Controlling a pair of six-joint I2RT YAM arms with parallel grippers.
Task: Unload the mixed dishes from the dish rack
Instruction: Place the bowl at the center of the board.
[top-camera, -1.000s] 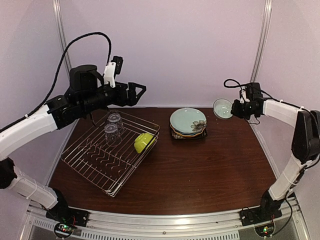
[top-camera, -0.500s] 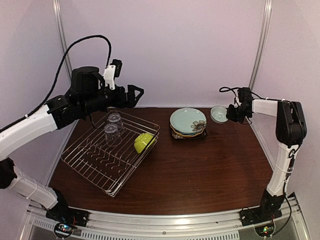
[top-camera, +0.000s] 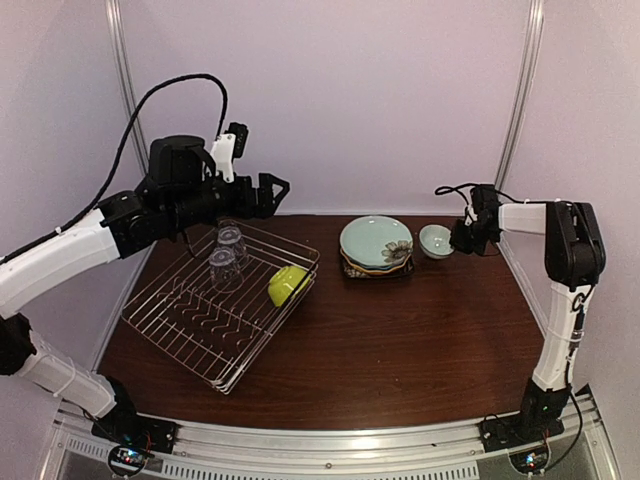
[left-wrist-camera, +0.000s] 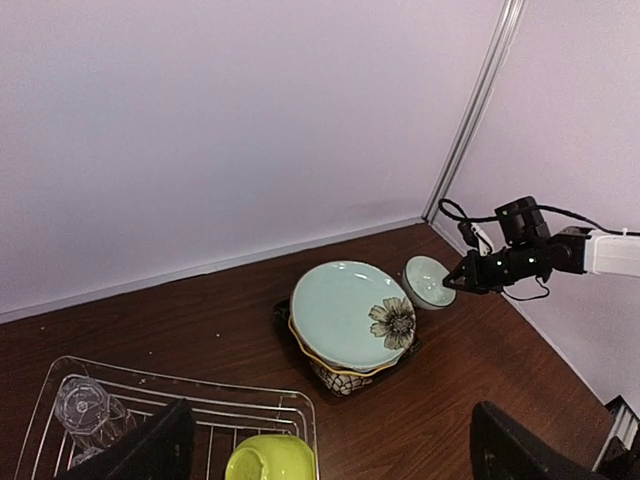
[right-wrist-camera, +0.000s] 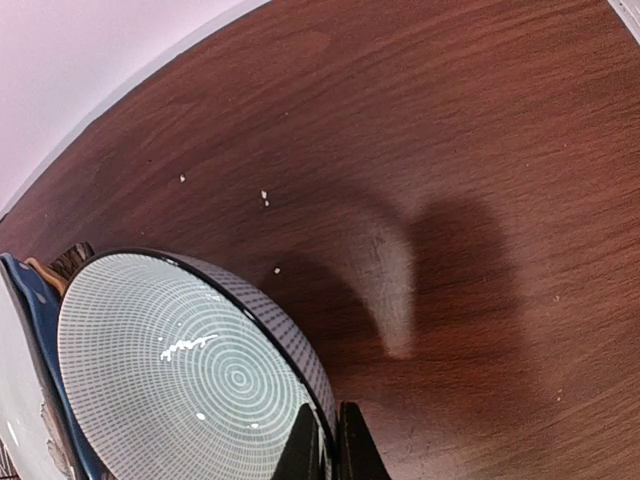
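Note:
The silver wire dish rack (top-camera: 180, 330) sits at the left and holds two clear glasses (top-camera: 228, 240) (top-camera: 222, 267) and a lime-green bowl (top-camera: 288, 284). A stack of plates (top-camera: 376, 245), with the teal flower plate on top, stands at the back centre. Just right of the stack, low over the table, my right gripper (top-camera: 456, 238) is shut on the rim of the small pale bowl (top-camera: 436, 241). The right wrist view shows the rim pinched between the fingertips (right-wrist-camera: 328, 445). My left gripper (top-camera: 275, 190) hangs open and empty above the rack's far edge.
The back wall runs close behind the plates and the small bowl. A metal upright (top-camera: 515, 110) stands in the right back corner. Bare dark wood (top-camera: 400, 340) lies in front of the plates and right of the rack.
My right gripper has carried the small pale bowl down and to the left, from beside the right wall to just right of the plate stack. The left arm has barely shifted.

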